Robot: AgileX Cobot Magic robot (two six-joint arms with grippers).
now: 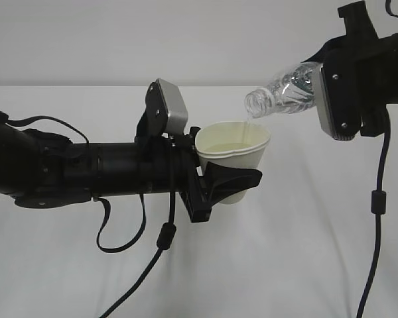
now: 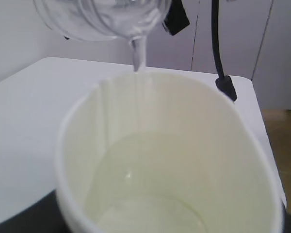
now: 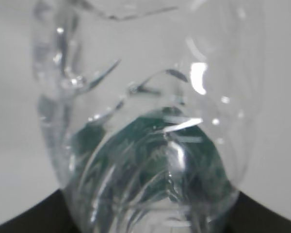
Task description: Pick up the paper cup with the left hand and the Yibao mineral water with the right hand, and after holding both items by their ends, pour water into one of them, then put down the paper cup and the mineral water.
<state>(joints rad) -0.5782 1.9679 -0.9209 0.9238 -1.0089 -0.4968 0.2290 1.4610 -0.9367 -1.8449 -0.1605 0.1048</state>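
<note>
My left gripper (image 1: 229,182) is shut on the white paper cup (image 1: 233,156) and holds it upright above the table, its rim squeezed slightly oval. The left wrist view looks down into the cup (image 2: 184,145), with water pooled in its bottom. My right gripper (image 1: 331,93) is shut on the clear Yibao mineral water bottle (image 1: 285,93), tilted with its open neck down-left over the cup's far rim. A thin stream of water (image 2: 138,53) falls from the bottle mouth into the cup. In the right wrist view the bottle (image 3: 150,145) fills the frame, its green label seen through the plastic.
The white table (image 1: 285,265) lies under both arms. Black cables (image 1: 162,235) (image 1: 378,199) hang down from the left arm and the right arm. The table's far right corner (image 2: 247,87) and a floor strip beyond it show in the left wrist view.
</note>
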